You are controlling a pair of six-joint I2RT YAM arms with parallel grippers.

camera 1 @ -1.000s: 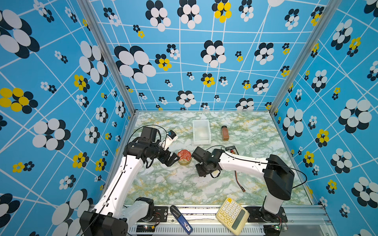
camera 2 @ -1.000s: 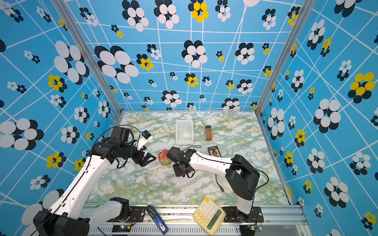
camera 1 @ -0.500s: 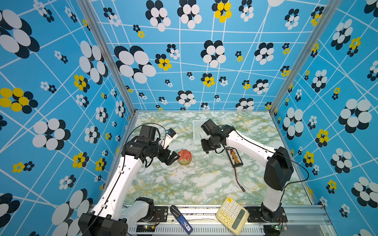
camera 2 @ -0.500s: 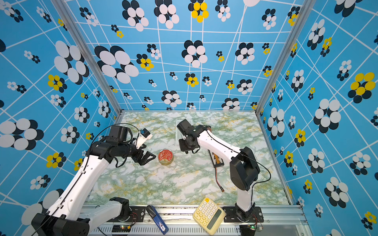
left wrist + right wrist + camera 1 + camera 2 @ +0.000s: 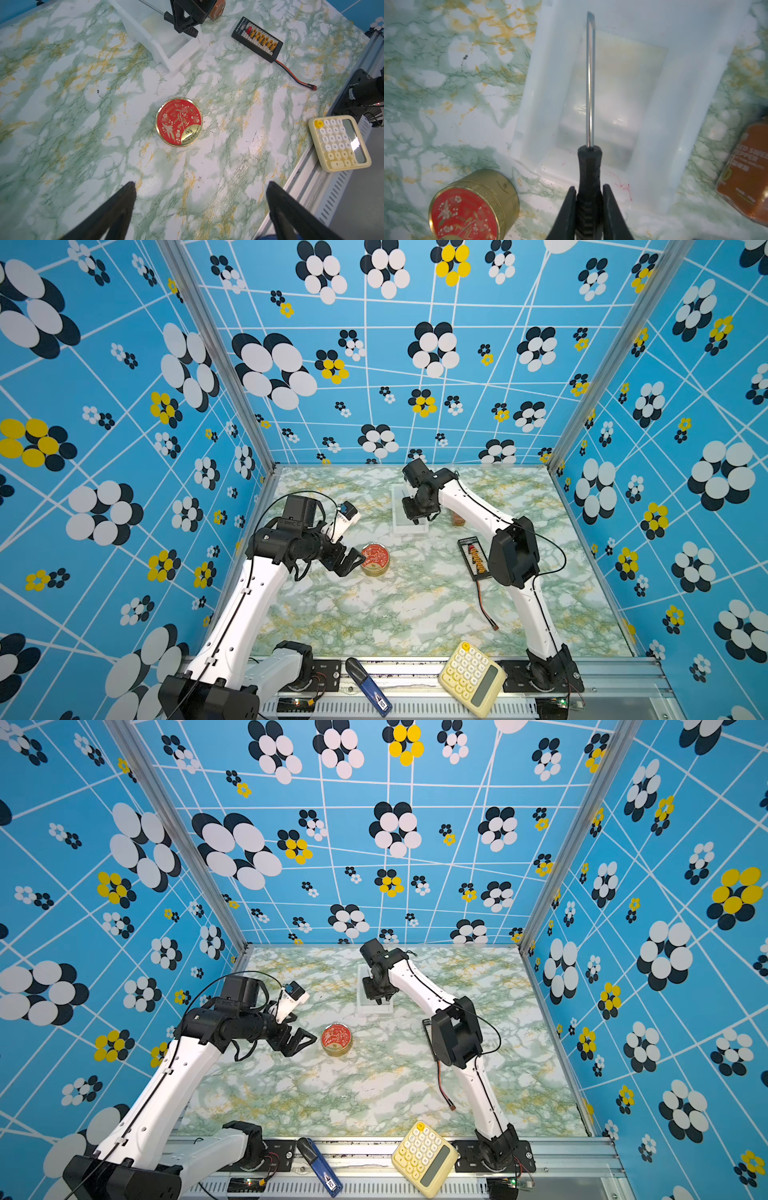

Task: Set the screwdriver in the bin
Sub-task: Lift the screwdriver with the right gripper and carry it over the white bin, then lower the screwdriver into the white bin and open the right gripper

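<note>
Above the bin (image 5: 409,526) in a top view, the right pincer (image 5: 419,517) points down. In the right wrist view it pinches the screwdriver (image 5: 589,162) handle, shaft extending straight over the bin's floor. The left pincer (image 5: 200,207) is spread.

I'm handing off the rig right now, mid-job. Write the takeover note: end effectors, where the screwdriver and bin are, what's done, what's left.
Right end effector: shut on the screwdriver handle, shaft pointing out over the bin.
Left end effector: open, empty, hovering near the red tin.
Bin: at the back of the table, nothing visible inside.
Done: screwdriver picked up and carried above the bin.
Left: lower if needed, open the right end effector so the screwdriver drops inside, then withdraw.
</note>
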